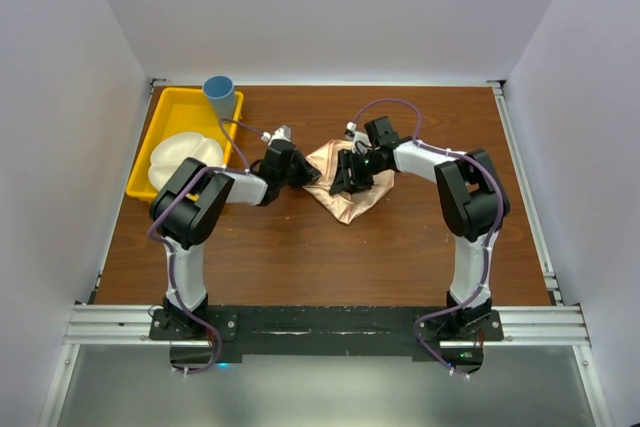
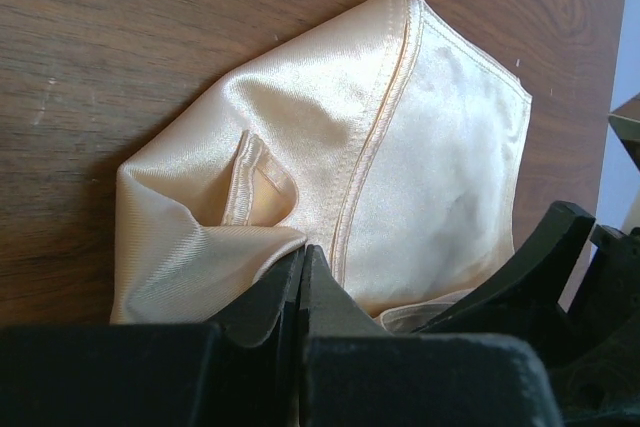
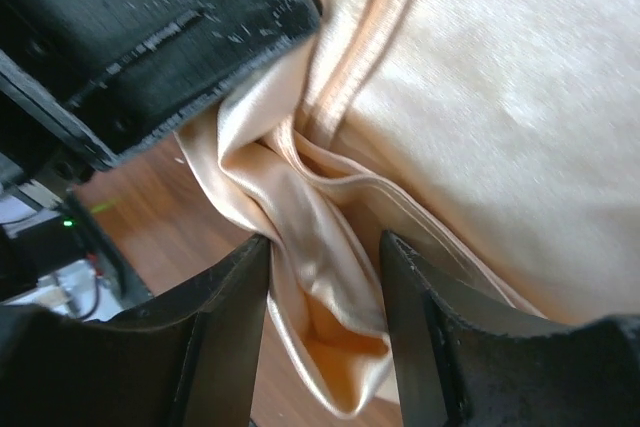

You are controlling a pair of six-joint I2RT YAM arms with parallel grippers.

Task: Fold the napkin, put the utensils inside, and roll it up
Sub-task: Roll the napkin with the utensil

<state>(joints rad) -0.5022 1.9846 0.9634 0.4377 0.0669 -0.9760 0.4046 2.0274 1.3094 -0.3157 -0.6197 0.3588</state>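
The peach napkin lies bunched in a loose, rumpled fold near the middle of the wooden table, with both arms nosed right into it. The left gripper is pinched tight on the cloth's hemmed edge. The right gripper has its jaws partly apart, straddling a raised pleat of the napkin without clamping it

I noted the napkin as peach cloth with a smooth satin sheen; its stitched hem was finely ribbed. The table showed as dark wood grain, semi-matt and lightly scuffed. The left gripper and right gripper had matt black fingers, faintly grainy. The tray looked like smooth yellow plastic.
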